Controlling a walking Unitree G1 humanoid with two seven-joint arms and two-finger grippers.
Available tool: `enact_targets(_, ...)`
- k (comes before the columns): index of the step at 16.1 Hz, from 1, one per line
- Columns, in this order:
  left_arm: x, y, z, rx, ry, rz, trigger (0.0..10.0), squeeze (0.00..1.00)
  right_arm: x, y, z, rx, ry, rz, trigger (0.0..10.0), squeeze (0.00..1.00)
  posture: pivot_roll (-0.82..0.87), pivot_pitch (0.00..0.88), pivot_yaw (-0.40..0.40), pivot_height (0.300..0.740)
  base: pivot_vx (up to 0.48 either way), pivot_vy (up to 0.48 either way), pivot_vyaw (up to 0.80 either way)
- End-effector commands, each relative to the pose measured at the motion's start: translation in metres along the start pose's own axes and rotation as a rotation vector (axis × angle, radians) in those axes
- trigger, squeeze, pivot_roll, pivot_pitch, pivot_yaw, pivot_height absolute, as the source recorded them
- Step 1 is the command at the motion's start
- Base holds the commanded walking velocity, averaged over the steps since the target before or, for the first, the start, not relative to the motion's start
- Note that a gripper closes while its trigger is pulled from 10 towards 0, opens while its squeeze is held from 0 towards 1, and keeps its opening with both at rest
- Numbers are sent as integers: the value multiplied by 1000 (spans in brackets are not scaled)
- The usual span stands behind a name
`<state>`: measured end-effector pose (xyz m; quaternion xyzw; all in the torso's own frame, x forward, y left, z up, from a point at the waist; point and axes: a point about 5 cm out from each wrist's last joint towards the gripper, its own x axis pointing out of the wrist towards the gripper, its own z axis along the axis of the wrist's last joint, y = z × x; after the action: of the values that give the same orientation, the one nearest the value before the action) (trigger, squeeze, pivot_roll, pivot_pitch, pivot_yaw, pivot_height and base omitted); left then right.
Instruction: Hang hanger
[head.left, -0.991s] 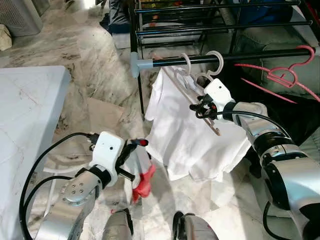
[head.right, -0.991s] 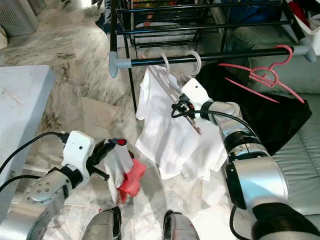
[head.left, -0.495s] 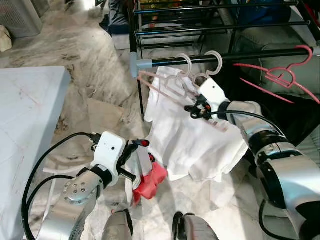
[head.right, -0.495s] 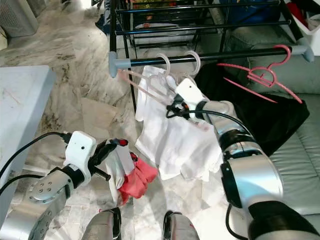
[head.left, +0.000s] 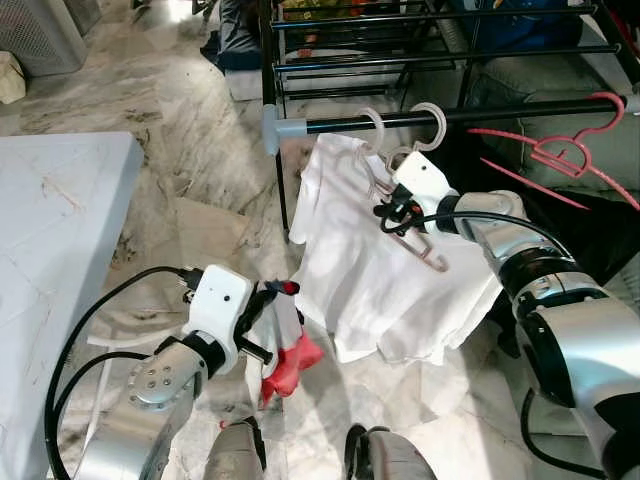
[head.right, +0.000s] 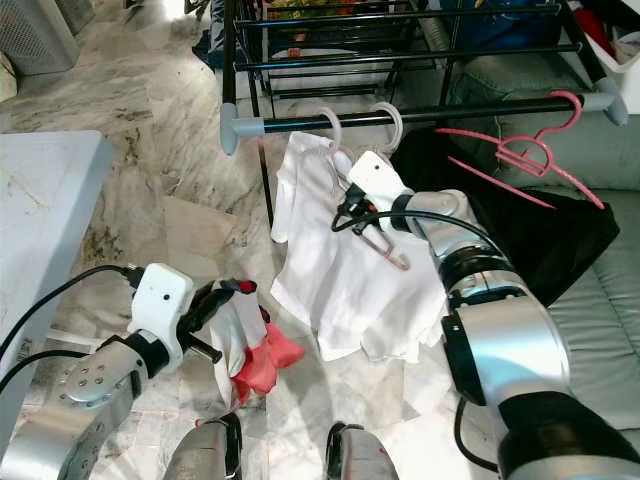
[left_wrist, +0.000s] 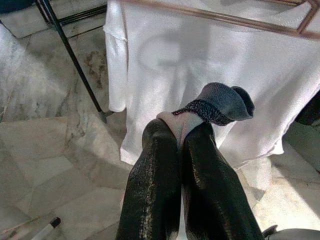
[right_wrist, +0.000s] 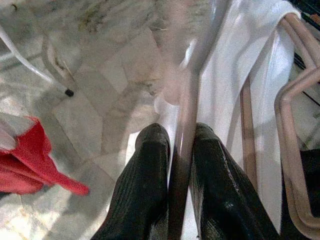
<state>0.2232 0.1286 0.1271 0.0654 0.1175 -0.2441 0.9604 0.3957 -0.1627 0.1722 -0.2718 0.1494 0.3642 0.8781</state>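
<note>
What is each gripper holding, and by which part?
The right gripper clamps a pale pink hanger by a thin bar between its fingers. The left gripper pinches a bundle of cloths by its upper edge.

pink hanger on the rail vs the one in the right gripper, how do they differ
The pink hanger is bright pink; the held hanger is pale beige-pink. The pink hanger hangs on the rail by its hook with nothing touching it; the held hanger sits below the rail, clamped in the right gripper. The pink hanger is bare; the held hanger lies against the white shirt. Both are thin and tilted.
</note>
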Motion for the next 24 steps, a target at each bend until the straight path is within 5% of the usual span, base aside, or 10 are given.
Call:
enact_targets(1,-2,-1,-2,11,5,-11,10000,0,-1,1,-8,2,42,8,0,0,105,177,-9,740,0,0,0)
enact_targets(10,0,0,-2,17,2,-17,10000,0,5,7,-3,43,11,40,0,0,107,174,-9,740,0,0,0)
enact_targets(12,1,-2,-2,15,1,-23,10000,0,6,9,0,105,-16,55,6078,0,105,173,-12,740,0,0,0)
enact_targets(13,1,-2,-2,14,1,-23,10000,0,6,9,0,116,-19,58,6078,0,105,173,-12,740,0,0,0)
enact_targets(14,1,-2,-2,13,3,-24,10000,0,6,9,-1,123,-18,56,10000,1000,105,175,-11,740,0,0,0)
enact_targets(16,1,-3,-3,12,5,-28,10000,0,6,9,-2,125,-14,62,10000,1000,105,175,-12,740,0,0,0)
enact_targets(17,1,-3,-3,11,5,-30,10000,0,6,10,-1,116,-11,62,10000,106,105,175,-12,740,0,0,0)
enact_targets(21,0,-5,-4,6,8,-38,10000,0,8,12,-1,121,-7,84,10000,0,104,175,-15,740,0,0,0)
enact_targets(22,0,-6,-5,5,9,-41,10000,0,8,12,-1,123,-8,82,0,0,107,173,-16,740,0,0,0)
enact_targets(24,0,-6,-5,5,10,-43,10000,0,9,12,-2,124,8,61,0,0,109,172,-17,740,0,0,0)
